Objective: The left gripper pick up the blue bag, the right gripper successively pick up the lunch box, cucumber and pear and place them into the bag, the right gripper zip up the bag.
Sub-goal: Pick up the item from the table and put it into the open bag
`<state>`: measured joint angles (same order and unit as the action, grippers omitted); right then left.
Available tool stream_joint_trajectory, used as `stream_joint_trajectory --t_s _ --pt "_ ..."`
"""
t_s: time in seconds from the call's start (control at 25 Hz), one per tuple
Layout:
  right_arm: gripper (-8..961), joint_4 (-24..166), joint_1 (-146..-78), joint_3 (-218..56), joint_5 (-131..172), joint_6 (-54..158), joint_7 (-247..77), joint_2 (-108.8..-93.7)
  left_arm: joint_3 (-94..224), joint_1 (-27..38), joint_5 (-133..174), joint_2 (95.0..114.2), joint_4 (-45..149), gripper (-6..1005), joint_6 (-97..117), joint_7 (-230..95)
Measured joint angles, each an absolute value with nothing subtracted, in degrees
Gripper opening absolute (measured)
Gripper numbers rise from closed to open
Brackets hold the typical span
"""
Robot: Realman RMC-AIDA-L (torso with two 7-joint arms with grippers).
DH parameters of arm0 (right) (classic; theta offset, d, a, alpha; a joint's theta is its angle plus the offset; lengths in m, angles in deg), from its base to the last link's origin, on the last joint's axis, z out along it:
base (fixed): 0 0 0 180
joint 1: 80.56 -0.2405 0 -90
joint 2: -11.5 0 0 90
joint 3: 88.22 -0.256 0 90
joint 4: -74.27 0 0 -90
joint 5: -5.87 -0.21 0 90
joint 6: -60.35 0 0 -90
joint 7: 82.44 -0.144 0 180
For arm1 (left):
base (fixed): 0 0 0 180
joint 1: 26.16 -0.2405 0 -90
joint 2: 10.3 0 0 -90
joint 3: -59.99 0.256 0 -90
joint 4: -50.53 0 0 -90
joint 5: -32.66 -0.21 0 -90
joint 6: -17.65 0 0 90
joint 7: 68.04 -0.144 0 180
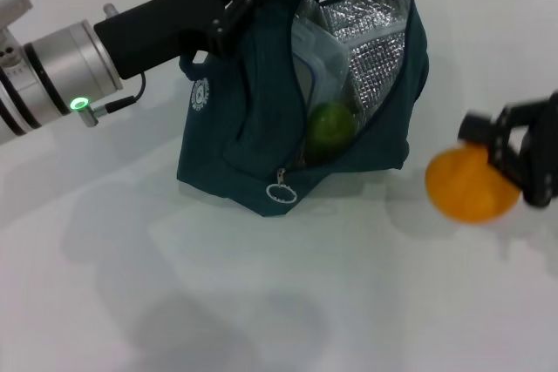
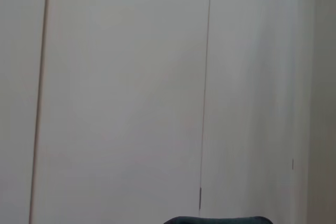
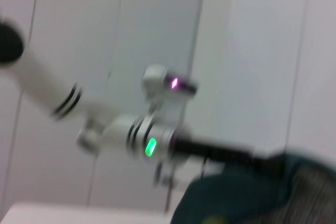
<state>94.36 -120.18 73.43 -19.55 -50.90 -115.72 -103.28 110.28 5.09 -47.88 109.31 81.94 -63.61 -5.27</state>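
The blue bag (image 1: 235, 128) is held up by one handle, its zip open and the silver foil lining showing. My left gripper (image 1: 232, 11) is shut on that handle at the bag's top left. Inside the bag, the clear lunch box (image 1: 316, 63) stands on edge, and the green end of the cucumber shows below it. To the right of the bag, my right gripper (image 1: 501, 156) is shut on the orange pear (image 1: 466, 185), well above the table. The right wrist view shows the blue bag (image 3: 236, 203) and the left arm behind it. The left wrist view catches only an edge of the blue bag (image 2: 218, 220).
The zip's ring pull (image 1: 280, 194) hangs at the bag's near lower corner. The white table (image 1: 261, 302) runs wide in front of the bag, with pale wall panels (image 2: 157, 77) behind it.
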Motion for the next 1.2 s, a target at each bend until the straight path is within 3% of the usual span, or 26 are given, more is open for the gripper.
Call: stream_joint_trajectory --t_s 0.28,0.68,1.2 --pt "26 92.9 -124.5 73.4 -29.3 -52.8 -121.6 -103.51 111.8 4.8 -47.5 109.41 81.7 40 -63.7 -6.1" --pt "25 89.5 -136.8 73.5 -27.8 -42.9 -124.6 -103.83 111.9 4.8 -46.7 109.58 81.4 40 -66.1 -7.1" --pt "24 83.3 -141.7 73.5 -21.2 -31.2 -124.8 -103.89 111.8 4.6 -45.9 109.35 81.7 40 -67.9 -7.8"
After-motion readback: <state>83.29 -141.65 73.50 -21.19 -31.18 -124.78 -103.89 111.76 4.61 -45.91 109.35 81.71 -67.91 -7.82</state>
